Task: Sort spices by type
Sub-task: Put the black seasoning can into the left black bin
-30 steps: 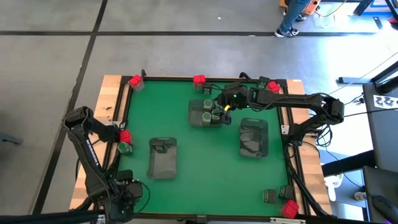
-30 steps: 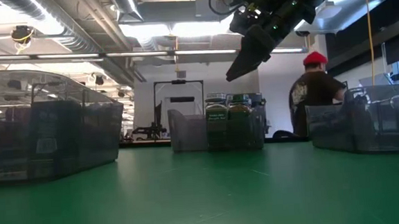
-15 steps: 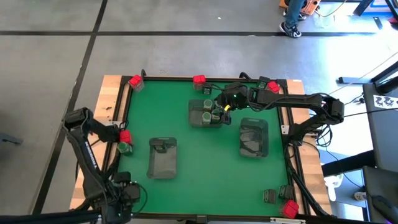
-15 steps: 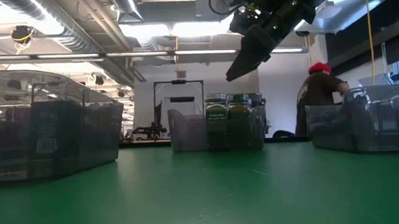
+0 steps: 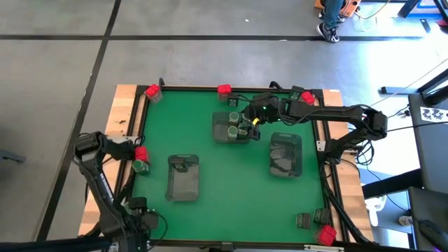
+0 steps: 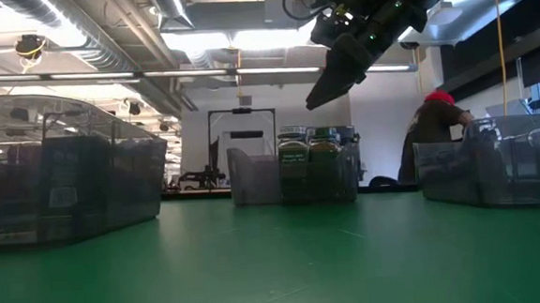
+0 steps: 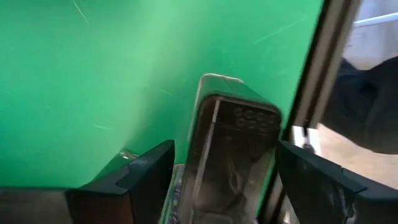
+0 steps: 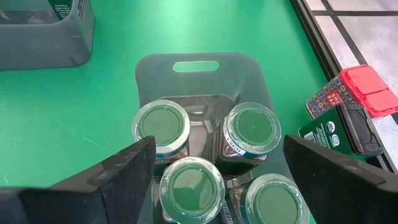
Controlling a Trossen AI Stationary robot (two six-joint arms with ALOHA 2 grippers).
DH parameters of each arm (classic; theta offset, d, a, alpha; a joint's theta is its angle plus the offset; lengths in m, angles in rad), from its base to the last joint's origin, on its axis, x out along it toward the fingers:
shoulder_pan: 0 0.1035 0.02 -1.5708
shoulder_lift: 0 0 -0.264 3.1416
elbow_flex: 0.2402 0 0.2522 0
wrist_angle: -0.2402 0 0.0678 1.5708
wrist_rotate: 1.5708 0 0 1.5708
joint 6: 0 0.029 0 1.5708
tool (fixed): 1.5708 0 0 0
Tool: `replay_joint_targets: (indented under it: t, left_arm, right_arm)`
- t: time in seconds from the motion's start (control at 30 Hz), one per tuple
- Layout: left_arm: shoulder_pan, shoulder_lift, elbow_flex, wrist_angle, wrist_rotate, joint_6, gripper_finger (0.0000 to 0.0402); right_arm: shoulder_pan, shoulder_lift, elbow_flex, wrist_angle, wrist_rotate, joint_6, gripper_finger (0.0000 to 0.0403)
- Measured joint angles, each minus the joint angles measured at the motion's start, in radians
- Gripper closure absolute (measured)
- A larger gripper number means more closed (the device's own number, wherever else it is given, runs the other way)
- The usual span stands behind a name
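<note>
Green surface: framed in dark rail, wood border at the edges.

Three grey trays: one at centre back holding four round green-lidded jars; one to the right; one at front left.

Right gripper: hovers above the jar tray, fingers spread wide and empty, the jars lying below and between them, not touched.

Left gripper: low at the surface's front-left corner, fingers partly open on either side of a dark grey tin, which stands between them by the rail; whether they press it, cannot tell.

Loose spices: red boxes along the back rail, one red box and a jar at the left edge, two dark tins and a red box at front right.
</note>
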Motion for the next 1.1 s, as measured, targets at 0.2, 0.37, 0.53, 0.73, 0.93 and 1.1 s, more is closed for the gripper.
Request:
replay_joint_targets:
  t: [0.2, 0.37, 0.53, 0.73, 0.93, 1.1]
  left_arm:
    - [0.023, 0.008, 0.000, -0.003, 0.001, 0.018, 0.0184]
    - [0.041, 0.008, 0.000, -0.012, 0.001, 0.049, 0.0257]
    - [0.062, 0.001, 0.000, -0.032, 0.006, 0.056, 0.0284]
    - [0.094, -0.011, 0.023, -0.079, 0.005, 0.047, 0.0284]
    - [0.119, -0.011, 0.089, -0.164, 0.005, 0.115, 0.0281]
    - [0.139, -0.011, 0.160, -0.229, 0.002, 0.151, 0.0281]
  right_arm:
    - [0.000, 0.000, 0.000, 0.002, 0.000, 0.000, 0.0052]
    - [0.000, 0.000, 0.000, 0.002, 0.000, 0.000, 0.0052]
    - [0.000, 0.000, 0.000, 0.002, 0.000, 0.000, 0.0052]
    - [0.000, 0.000, 0.000, 0.002, 0.000, 0.000, 0.0052]
    - [0.000, 0.000, 0.000, 0.000, 0.001, 0.000, 0.0052]
    - [0.000, 0.000, 0.000, 0.000, 0.001, 0.000, 0.0052]
